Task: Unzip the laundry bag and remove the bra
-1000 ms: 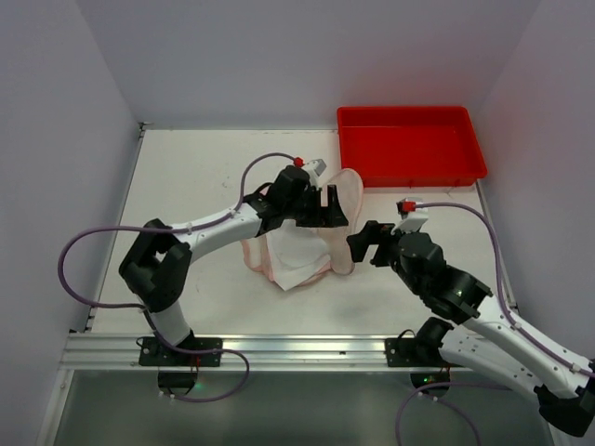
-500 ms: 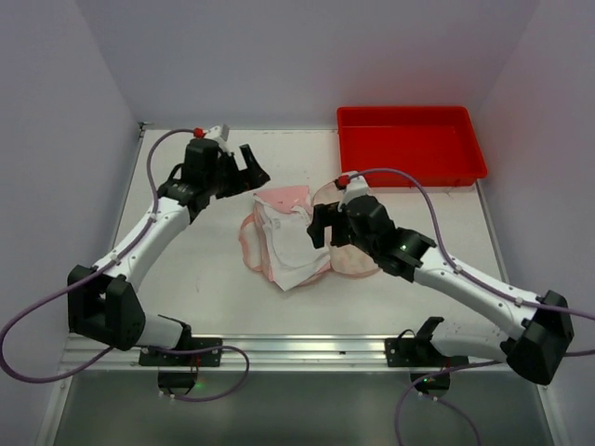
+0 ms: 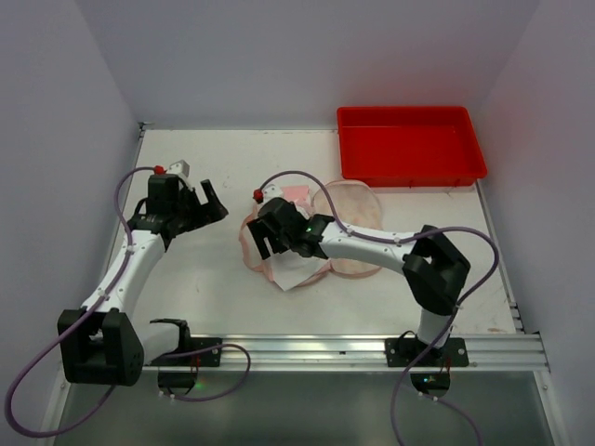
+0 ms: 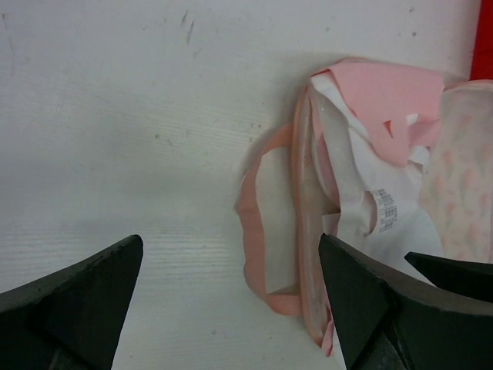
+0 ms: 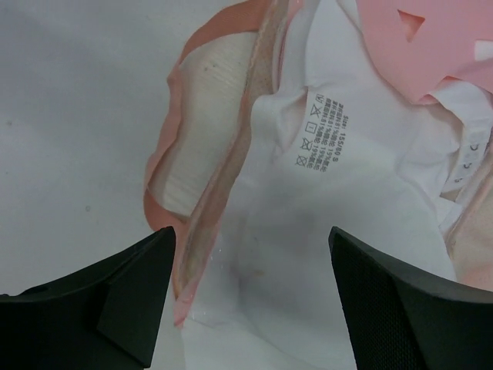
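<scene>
Care-symbol label (image 5: 316, 129) on bra (image 5: 339, 223)

The bra (image 5: 308, 177) lies crumpled directly beneath the right gripper (image 5: 250, 231), under the gap between its spread fingers. It has pale pink cups and edging, and its white lining is turned up with a printed care label showing. A pink loop of the laundry bag's edge curves out toward the left gripper (image 4: 231, 243), which stands apart from it. The laundry bag (image 3: 349, 204), a cream pouch with faint pink print and pink trim, lies under the bra and shows on both sides of it.
</scene>
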`<state>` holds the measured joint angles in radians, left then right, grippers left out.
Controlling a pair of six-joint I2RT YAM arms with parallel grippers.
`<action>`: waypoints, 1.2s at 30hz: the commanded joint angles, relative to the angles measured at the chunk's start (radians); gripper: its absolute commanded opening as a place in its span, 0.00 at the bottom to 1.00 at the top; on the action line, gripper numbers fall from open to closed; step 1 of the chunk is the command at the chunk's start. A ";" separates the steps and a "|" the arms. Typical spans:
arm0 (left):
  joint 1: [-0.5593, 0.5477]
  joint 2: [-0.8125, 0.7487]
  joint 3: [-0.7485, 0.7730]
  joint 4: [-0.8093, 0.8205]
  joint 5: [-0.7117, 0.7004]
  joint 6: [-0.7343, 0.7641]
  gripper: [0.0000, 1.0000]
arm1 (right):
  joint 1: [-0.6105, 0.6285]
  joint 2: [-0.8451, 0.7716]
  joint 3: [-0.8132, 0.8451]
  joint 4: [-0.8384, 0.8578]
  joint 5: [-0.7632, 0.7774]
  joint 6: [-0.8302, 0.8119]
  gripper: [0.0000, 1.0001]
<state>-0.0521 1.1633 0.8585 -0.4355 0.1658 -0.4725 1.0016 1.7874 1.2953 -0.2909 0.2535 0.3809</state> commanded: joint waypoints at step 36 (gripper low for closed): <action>0.098 0.049 -0.061 0.081 0.202 0.043 1.00 | -0.023 0.052 0.107 -0.142 0.072 0.041 0.06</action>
<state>0.0383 1.2076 0.8036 -0.3965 0.3325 -0.4515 0.9905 1.8332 1.4059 -0.4400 0.3634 0.4435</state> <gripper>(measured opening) 0.997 0.046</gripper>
